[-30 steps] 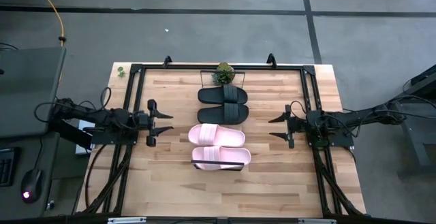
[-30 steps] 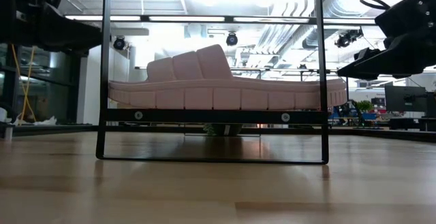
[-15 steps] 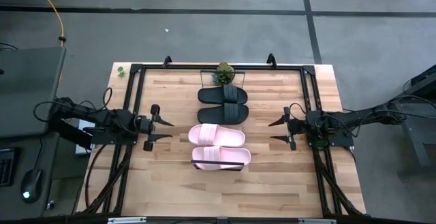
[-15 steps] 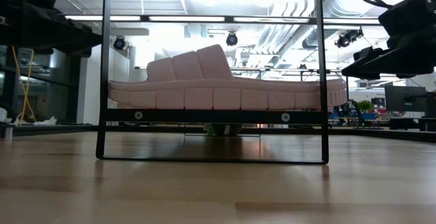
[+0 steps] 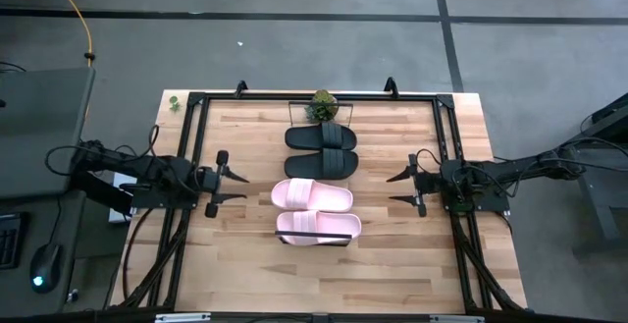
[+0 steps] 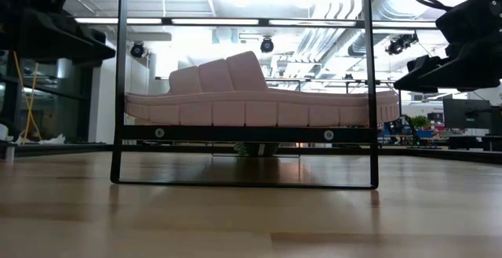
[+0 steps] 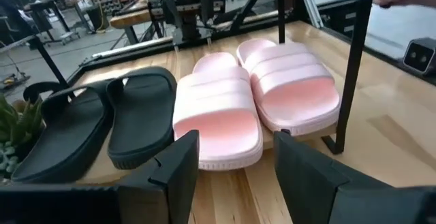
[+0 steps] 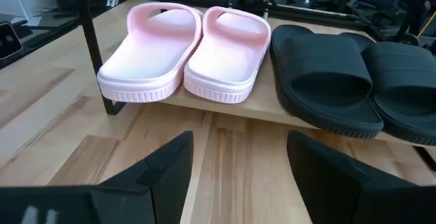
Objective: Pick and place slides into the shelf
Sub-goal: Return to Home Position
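Plainly, left gripper (image 5: 240, 188) and right gripper (image 5: 392, 188) hang empty, jaws spread, flanking the slides (image 5: 312, 196).

Bare worktop (image 5: 392, 254) lies open on both sides of the shelf (image 6: 243, 133); the slides (image 5: 312, 195) fill its board. Black uprights (image 6: 120, 78) bar its near end; a small plant (image 5: 322, 105) stands at the far end.

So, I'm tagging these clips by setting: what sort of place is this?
Probably a robotics lab or workshop: exposed ceiling ducts overhead, a bare concrete floor, and more equipment benches beyond the plank table, where the left gripper and right gripper wait open beside the shelf.
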Robot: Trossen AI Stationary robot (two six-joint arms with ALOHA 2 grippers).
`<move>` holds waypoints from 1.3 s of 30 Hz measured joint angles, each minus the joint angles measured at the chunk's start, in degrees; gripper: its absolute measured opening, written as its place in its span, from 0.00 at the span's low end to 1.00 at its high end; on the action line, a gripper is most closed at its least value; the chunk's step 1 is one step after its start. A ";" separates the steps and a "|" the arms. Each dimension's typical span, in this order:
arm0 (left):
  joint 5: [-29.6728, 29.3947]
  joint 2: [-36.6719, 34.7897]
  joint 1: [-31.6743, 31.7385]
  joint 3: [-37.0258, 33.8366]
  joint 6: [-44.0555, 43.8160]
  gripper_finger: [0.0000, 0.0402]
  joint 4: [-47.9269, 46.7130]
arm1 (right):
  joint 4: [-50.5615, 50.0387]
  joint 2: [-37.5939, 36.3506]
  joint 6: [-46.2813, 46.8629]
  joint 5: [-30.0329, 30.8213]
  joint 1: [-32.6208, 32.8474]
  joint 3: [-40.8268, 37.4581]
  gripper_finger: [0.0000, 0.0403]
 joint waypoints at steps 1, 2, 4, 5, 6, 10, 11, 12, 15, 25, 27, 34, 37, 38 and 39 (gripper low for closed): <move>0.00 0.00 0.00 0.00 0.02 0.43 0.48 | -0.25 0.00 0.01 0.00 0.02 0.04 0.57; 0.00 0.00 0.00 0.00 0.09 0.43 1.21 | -0.43 0.00 0.01 0.00 0.00 0.08 0.57; 0.02 -0.02 0.00 0.00 0.28 0.43 2.58 | -0.47 0.00 0.01 0.00 0.00 0.11 0.57; 0.04 -0.02 0.00 0.00 0.62 0.43 2.98 | -0.44 0.00 0.00 0.00 0.00 0.11 0.57; 0.07 -0.02 0.00 0.00 1.06 0.43 3.25 | -0.36 0.00 -0.04 0.01 0.01 0.11 0.57; 0.13 -0.02 0.00 -0.03 1.66 0.43 4.11 | 0.88 0.00 -0.23 0.15 0.02 0.11 0.57; 0.15 -0.01 0.00 -0.34 1.66 0.43 5.32 | 1.21 0.00 -0.28 0.15 0.02 0.11 0.57; 0.13 -0.05 0.00 -0.78 1.66 0.43 6.61 | 1.50 0.00 -0.43 0.15 0.00 0.11 0.57; 0.07 -0.73 0.00 -2.59 1.77 0.43 10.82 | 2.33 0.00 -0.57 0.13 0.00 0.14 0.57; -1.84 -5.82 0.00 -3.85 2.05 0.43 11.69 | 2.95 0.00 -1.20 0.13 0.00 0.22 0.57; -1.96 -6.03 0.00 -3.85 2.05 0.43 11.65 | 2.59 0.00 -1.52 0.13 0.02 0.24 0.57; -2.01 -5.99 0.00 -3.85 1.85 0.43 11.65 | 0.73 0.00 0.02 3.48 0.00 0.29 0.57; -2.01 -5.99 0.00 -3.85 1.85 0.43 11.65 | 0.27 0.02 1.32 5.66 0.00 0.31 0.57; -2.01 -5.99 0.00 -3.85 1.85 0.43 11.65 | 0.31 0.02 1.34 6.09 0.00 0.31 0.57; -2.01 -5.99 0.00 -3.85 1.88 0.43 11.65 | 0.32 0.02 1.34 6.27 0.00 0.31 0.57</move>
